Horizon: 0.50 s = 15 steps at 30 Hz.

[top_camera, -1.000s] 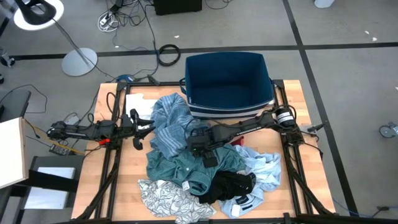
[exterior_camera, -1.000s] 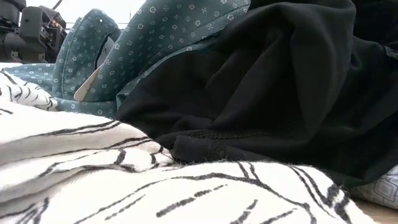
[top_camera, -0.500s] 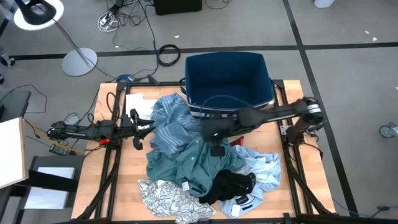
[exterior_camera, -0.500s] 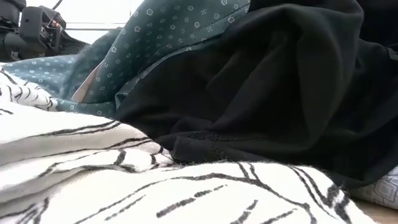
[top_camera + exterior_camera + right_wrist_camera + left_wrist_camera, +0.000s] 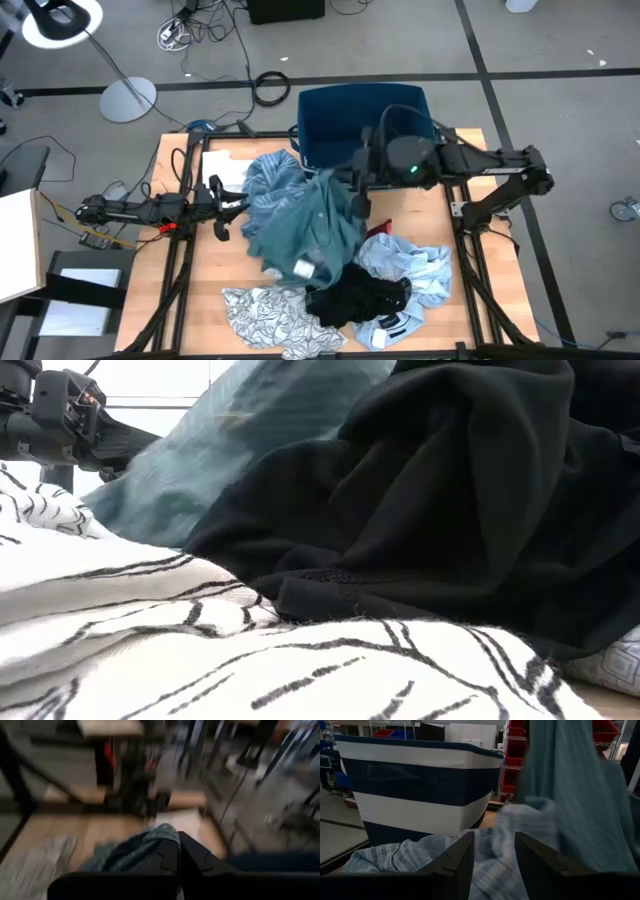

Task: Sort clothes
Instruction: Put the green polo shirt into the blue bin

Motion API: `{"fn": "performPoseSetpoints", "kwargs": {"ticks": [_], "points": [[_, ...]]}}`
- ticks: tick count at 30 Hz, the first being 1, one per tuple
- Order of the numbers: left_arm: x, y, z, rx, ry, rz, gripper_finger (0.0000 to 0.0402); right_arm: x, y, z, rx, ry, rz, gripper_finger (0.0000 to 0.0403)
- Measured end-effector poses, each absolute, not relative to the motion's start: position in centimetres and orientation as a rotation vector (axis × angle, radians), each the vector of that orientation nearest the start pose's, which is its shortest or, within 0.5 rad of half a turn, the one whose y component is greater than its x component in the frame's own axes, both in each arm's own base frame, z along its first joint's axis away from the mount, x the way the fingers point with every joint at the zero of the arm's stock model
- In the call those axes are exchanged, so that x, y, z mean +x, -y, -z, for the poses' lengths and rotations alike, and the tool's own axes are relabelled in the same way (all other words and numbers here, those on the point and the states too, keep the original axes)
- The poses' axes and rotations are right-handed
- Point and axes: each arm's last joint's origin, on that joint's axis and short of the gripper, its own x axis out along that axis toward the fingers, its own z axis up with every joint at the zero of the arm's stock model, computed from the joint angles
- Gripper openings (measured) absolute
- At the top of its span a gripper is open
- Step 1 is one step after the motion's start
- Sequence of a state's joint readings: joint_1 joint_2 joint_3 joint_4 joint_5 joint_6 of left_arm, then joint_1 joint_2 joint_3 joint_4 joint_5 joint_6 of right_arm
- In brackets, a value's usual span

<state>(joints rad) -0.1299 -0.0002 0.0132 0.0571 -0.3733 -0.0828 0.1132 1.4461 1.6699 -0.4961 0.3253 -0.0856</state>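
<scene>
Fingers of the right gripper (image 5: pixel 352 182) pinch the soft, light teal green shirt (image 5: pixel 305 232), hanging limp below them.

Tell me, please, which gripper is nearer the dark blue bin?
The right. The right gripper hangs at the bin's front edge, shut on the teal garment. The left gripper waits open farther off, beside the blue striped garment.

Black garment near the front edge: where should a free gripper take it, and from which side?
Judging by the high view, pinch the bunched crest of the black garment from straight above; it lies heaped, its top uncovered, while the right gripper holds the teal garment aloft.
</scene>
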Motion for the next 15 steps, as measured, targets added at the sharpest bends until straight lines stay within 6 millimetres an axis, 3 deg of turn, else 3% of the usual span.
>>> {"fn": "performPoseSetpoints", "kwargs": {"ticks": [9,15], "points": [[9.5,0.2,-17.3,-0.1,0.079,-0.241,0.0147,29.3,0.3,-51.5,-0.272,0.29,0.33,0.0],[9.5,0.2,-17.3,-0.1,0.078,-0.241,0.0147,27.1,2.8,-55.0,-0.343,0.694,0.451,0.0]]}}
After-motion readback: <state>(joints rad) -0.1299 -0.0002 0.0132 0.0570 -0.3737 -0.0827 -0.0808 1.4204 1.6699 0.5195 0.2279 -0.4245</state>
